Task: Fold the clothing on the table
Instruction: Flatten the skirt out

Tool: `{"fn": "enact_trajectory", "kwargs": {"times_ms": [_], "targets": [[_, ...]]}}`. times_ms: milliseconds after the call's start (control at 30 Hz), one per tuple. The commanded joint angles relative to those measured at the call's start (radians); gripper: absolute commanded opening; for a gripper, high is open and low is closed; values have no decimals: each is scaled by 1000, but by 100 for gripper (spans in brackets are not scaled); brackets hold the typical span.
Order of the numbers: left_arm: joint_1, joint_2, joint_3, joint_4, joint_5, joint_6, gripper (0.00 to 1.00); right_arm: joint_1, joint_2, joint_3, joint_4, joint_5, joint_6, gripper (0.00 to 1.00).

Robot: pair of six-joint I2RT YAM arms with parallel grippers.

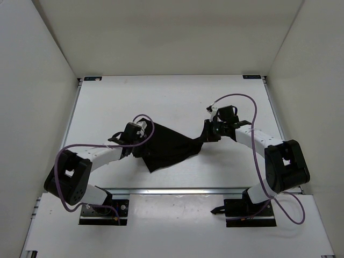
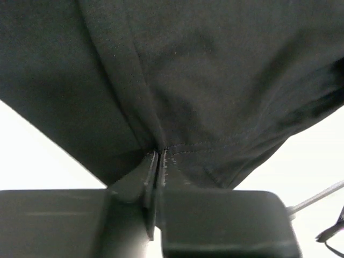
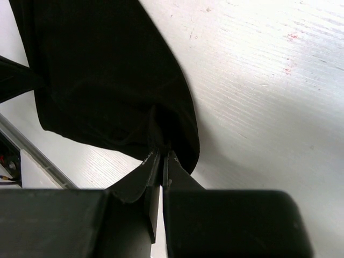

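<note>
Pinching clothing [image 2: 215, 80]; stitching [image 2: 199, 148] left-wrist only.

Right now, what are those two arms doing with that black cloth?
Both arms are gripping the clothing, a black garment, over the white table. The left tool pinches it at a stitched seam, the right tool pinches another edge, and the fabric sags bunched between them. No neat fold shows.

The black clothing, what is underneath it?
The white table shows all around the clothing, which the left tool and right tool pinch at its edges. The table patch directly beneath is covered; whether anything lies there cannot be seen.
</note>
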Motion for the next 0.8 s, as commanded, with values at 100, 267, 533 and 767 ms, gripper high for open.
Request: {"fn": "enact_trajectory", "kwargs": {"times_ms": [100,267,533,767], "targets": [[6,15,98,-7,37,13,0,-14,6,80,-22,-3,-47,0],[103,-23,349,-136,18,108,0,-77,25,337,-165,27,-155,0],[240,-22,986,-211,-69,200,0,-175,2,847,-156,-5,-164,0],[232,-72,1039,-121,-163,186,0,-264,-113,775,-21,-12,-107,0]]}}
